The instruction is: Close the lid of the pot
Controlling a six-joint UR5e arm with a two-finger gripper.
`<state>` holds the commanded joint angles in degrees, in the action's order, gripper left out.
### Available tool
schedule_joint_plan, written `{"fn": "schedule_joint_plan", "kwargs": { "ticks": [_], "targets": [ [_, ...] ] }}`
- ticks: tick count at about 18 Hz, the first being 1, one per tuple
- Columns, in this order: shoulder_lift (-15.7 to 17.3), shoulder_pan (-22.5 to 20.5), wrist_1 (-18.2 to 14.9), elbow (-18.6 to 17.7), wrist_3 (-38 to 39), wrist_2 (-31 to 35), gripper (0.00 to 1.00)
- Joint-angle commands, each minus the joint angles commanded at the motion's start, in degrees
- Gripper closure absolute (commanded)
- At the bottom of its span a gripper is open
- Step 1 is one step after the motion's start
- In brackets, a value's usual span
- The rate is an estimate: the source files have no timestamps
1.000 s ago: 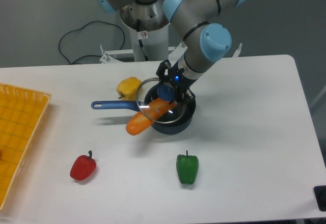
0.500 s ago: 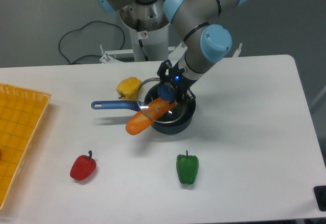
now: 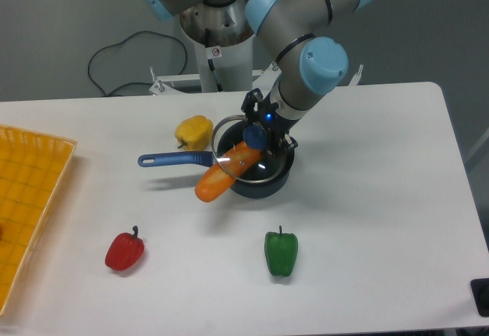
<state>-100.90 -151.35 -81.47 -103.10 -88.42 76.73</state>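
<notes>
The dark pot (image 3: 262, 179) sits mid-table with its long blue handle (image 3: 172, 158) pointing left. An orange carrot (image 3: 221, 174) lies half in it and sticks out over the left rim. The glass lid (image 3: 243, 153) rests tilted on the pot and carrot, its rim raised at the left. My gripper (image 3: 258, 133) is down on the lid's blue knob (image 3: 254, 136), shut on it.
A yellow pepper (image 3: 193, 130) lies just behind the pot handle. A red pepper (image 3: 124, 250) and a green pepper (image 3: 281, 253) lie toward the front. An orange tray (image 3: 30, 198) fills the left edge. The robot base (image 3: 221, 53) stands at the back.
The gripper, lid and carrot have all shifted slightly to the right in the view. The peppers have not moved.
</notes>
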Motion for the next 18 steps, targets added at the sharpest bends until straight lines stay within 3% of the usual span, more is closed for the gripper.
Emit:
{"fn": "schedule_joint_plan", "kwargs": {
  "ticks": [1,2,10,15,18],
  "targets": [
    [-0.44,0.09,-0.09,0.53,0.09,0.0,0.19],
    [-0.44,0.17,0.0,0.7,0.35,0.0,0.07],
    [-0.53,0.26,-0.09,1.32,0.7,-0.09,0.01],
    [-0.44,0.7,-0.62,5.01,0.7,0.17,0.0],
    [0.0,1.76,-0.35,9.21,0.62,0.26,0.0]
  ]
}}
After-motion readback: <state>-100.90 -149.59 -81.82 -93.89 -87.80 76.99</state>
